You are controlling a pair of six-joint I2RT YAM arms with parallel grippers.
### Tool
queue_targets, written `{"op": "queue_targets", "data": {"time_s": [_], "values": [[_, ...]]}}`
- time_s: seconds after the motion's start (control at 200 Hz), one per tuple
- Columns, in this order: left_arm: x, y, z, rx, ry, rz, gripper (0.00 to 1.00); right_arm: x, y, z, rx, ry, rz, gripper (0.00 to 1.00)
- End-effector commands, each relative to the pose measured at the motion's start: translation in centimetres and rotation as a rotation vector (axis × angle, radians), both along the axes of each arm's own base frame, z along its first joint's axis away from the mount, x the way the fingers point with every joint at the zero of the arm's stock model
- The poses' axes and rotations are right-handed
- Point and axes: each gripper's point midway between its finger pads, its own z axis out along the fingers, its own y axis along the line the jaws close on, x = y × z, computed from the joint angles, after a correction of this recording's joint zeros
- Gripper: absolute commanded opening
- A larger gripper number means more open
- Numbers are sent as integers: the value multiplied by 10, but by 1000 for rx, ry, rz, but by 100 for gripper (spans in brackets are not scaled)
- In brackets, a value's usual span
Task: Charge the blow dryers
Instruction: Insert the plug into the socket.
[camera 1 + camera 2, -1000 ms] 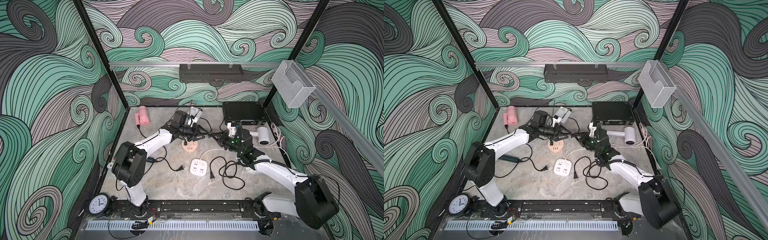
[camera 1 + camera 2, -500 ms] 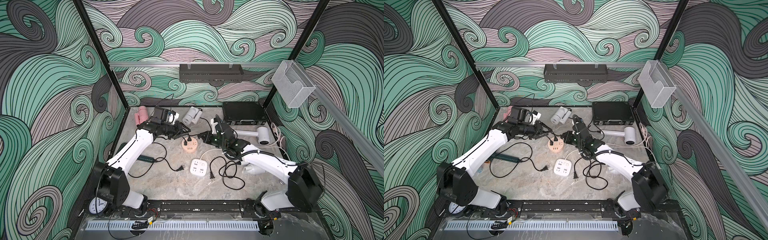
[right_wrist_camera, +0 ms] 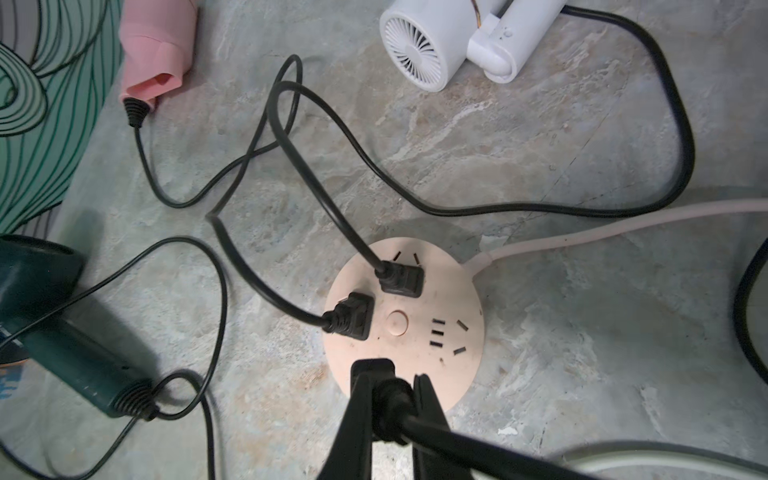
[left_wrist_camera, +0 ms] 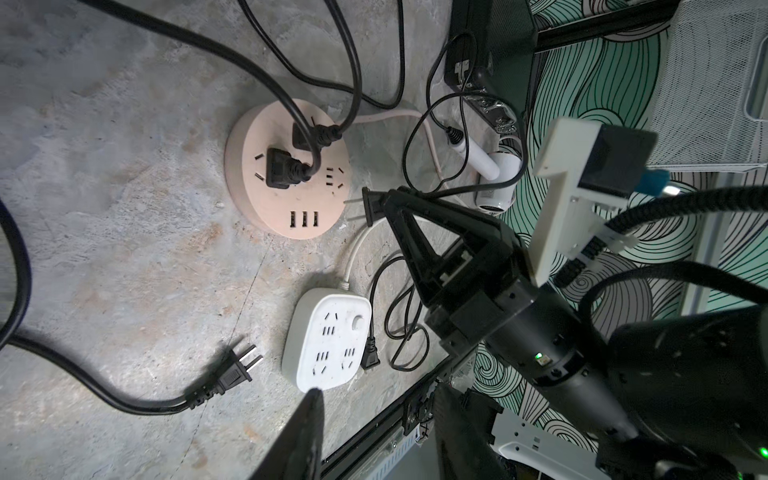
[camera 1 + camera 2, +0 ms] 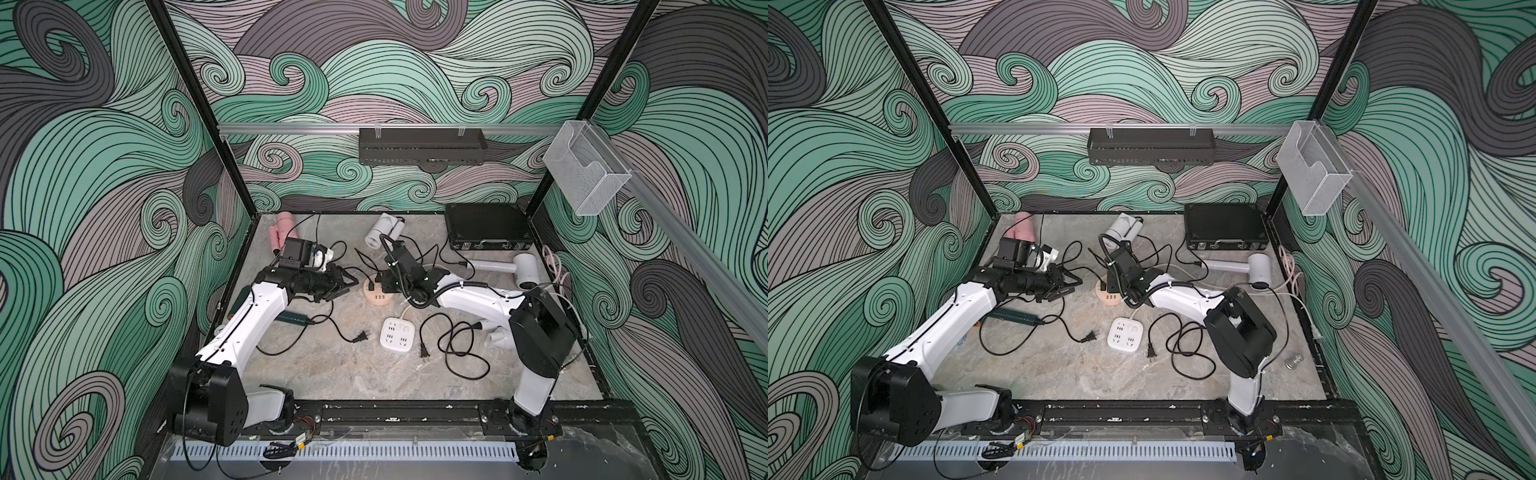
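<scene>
The right gripper [image 3: 390, 384] is clamping a black two-prong plug [image 3: 373, 368] and holding it over the rim of the round peach socket hub [image 3: 449, 291]. The left wrist view is showing its prongs bare, not in any slot. Two seated plugs [image 3: 401, 282] are already sitting in the hub. The tangle is hiding which dryer the held cord belongs to.

The left gripper [image 5: 343, 286] is hovering beside the hub, jaws apart and empty.

The pink blow dryer [image 5: 281, 230] is lying in the back corner, partly behind the left wrist camera. The dark green blow dryer [image 5: 293, 318] is mostly hiding under the left arm. A folded white blow dryer [image 5: 382, 230] is lying at the back, and a long-handled white blow dryer [image 5: 515, 266] is resting near the black case [image 5: 486, 226]. The right arm is largely covering a third white blow dryer [image 5: 496, 338].

Two loose plugs [image 5: 360, 337] are lying on either side of the square white socket hub [image 5: 397, 334].
</scene>
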Motion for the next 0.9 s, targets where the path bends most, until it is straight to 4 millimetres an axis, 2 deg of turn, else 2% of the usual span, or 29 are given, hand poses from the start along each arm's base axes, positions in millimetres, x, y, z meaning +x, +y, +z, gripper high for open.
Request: {"op": "queue_targets", "data": {"time_s": [0.0,0.19,0.405,0.896], "values": [[-4,2,10,-32,-38,-20,43,8,-13,-10,-113,-6,-26,0],[-8,7,6,-45,-26,-10,43,17,-22,-20,-188,10,-38,0],[-9,10,5,-49,-23,4,43,15,-22,-37,-202,44,-33,0],[-12,13,5,-49,-22,14,43,24,-28,-42,-246,-3,-82,0]]}}
